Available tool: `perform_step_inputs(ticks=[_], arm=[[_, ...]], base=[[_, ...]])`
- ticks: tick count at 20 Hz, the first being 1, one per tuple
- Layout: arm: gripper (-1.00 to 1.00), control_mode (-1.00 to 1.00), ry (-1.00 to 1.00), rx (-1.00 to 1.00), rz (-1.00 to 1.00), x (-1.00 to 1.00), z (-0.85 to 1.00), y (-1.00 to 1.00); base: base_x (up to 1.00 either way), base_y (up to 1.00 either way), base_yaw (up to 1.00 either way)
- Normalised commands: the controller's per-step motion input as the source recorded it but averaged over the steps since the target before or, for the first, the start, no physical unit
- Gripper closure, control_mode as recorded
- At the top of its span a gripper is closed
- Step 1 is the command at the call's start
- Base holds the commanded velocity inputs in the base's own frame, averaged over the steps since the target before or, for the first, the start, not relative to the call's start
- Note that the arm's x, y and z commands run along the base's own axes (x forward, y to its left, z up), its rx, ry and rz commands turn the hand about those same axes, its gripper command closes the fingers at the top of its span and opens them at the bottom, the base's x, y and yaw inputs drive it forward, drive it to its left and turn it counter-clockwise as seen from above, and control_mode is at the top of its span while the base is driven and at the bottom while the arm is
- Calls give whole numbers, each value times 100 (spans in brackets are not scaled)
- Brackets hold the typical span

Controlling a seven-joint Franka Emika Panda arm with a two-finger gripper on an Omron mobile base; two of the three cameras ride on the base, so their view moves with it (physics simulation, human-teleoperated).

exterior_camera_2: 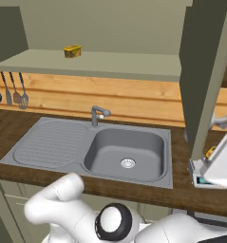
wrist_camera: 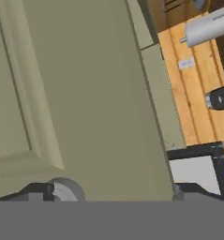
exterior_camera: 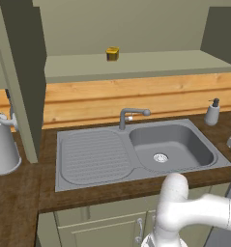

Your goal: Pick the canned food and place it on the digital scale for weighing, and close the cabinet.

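Claw point(wrist_camera: 113, 197) state unclear, facing cabinet point(wrist_camera: 85, 93); canned food point(exterior_camera: 112, 54) label unreadable.

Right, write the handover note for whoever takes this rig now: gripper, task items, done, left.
Gripper: up by the open wall cabinet door; the hand view faces a panelled door, jaws cannot be judged.
Canned food: sits on the digital scale, partly hidden.
Digital scale: on the counter right of the sink, partly hidden.
Cabinet doors stand open.
Done: can picked and set on the scale.
Left: close the cabinet.
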Motion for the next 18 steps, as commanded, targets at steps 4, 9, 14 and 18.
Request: perform_step_inputs(ticks=[4,9,14,18], arm=[[-100,-100,-49,2,34,0,91,27],[-100,-100,-21,-11,5,0,29,100],[-100,-100,2,-2,-28,41,-1,100],[-100,-100,12,0,-32,64,-12,100]], base=[[0,0,0],[0,0,0],[0,0,0],[0,0,0]])
